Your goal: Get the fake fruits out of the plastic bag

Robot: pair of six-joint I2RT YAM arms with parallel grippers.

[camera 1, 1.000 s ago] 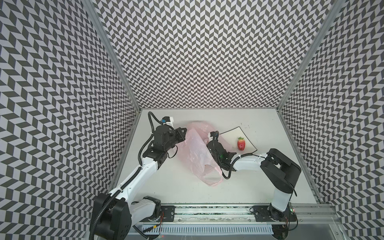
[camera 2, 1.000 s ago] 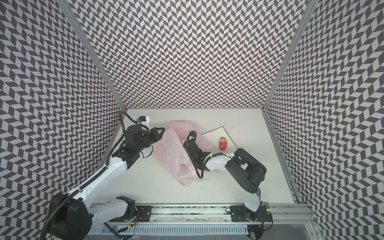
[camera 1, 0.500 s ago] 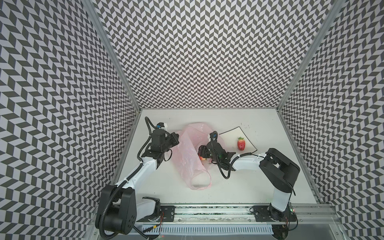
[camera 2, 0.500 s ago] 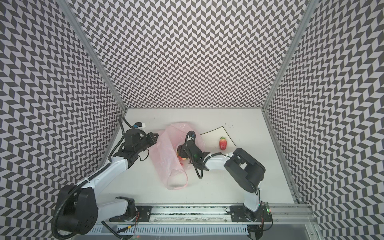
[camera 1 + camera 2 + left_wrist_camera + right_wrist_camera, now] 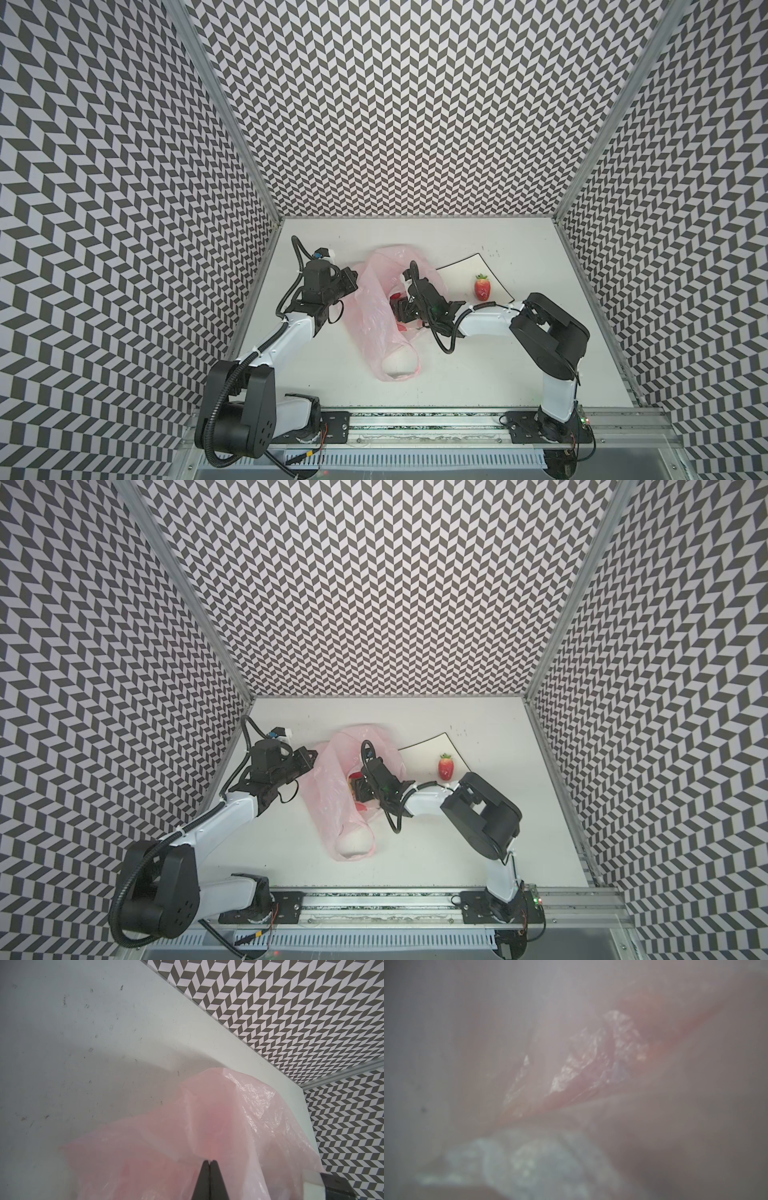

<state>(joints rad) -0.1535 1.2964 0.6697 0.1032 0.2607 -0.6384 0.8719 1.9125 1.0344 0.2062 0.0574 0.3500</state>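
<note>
Chevron walls box in our white table, where the limp, crinkly plastic bag lies mid-frame. Our left gripper, pressed together, pinches its film. We cannot tell the right gripper's state inside the mouth; light, glossy fake fruits there want a grip across the body, one strawberry already on the plate.

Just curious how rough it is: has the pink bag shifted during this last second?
Yes. The plastic bag has swung its near end leftward, farther from the unmoved white plate and slightly toward the front rail.
</note>
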